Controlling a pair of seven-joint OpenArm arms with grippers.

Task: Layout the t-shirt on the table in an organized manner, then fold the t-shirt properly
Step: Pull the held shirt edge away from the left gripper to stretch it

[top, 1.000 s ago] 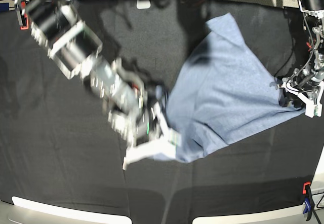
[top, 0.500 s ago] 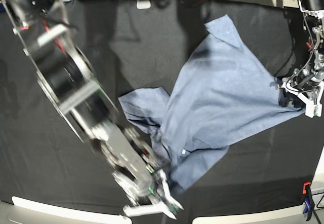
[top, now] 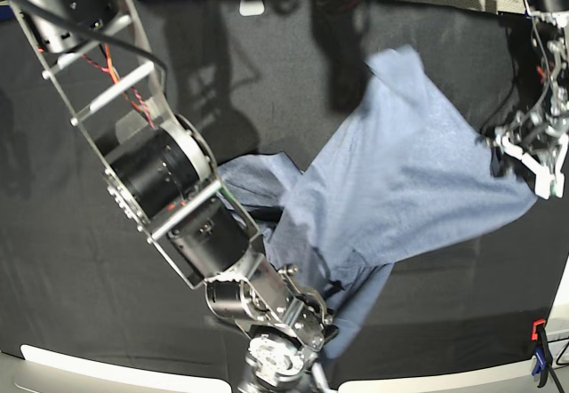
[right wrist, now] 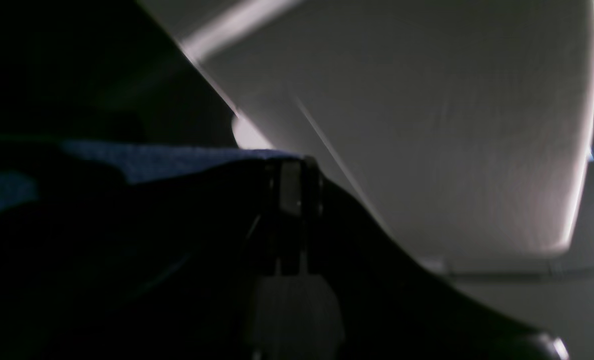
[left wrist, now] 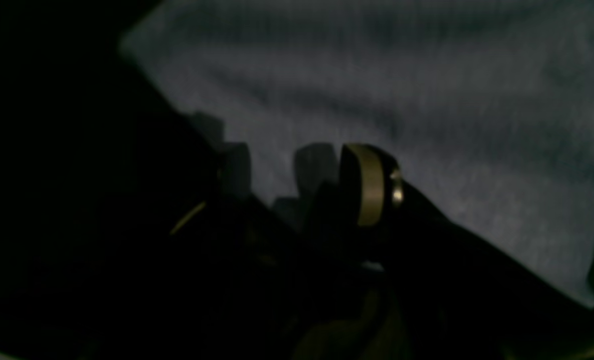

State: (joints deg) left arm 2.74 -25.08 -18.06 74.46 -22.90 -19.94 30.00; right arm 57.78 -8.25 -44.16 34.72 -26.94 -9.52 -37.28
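The light blue-grey t-shirt (top: 400,180) lies mostly on the black cloth table (top: 62,260), held only by my right gripper. My left gripper (top: 531,157) is at the shirt's right corner and part open. In the left wrist view the gripper (left wrist: 301,175) is dark, with grey cloth (left wrist: 401,90) right behind the fingers. My right gripper (top: 311,362) is low at the table's front edge, shut on the shirt's lower corner. In the right wrist view its jaws (right wrist: 292,192) are closed with blue cloth (right wrist: 177,160) running into them. No lettering shows.
My right arm (top: 160,171) reaches across the table from the top left. An orange and blue clamp (top: 538,348) sits at the front right corner. White strips (top: 80,362) line the front edge. Cables and a white object (top: 252,2) lie beyond the far edge.
My right arm swung down to the front edge, pulling the shirt's lower corner with it. The shirt has stretched out, and my left gripper has barely moved.
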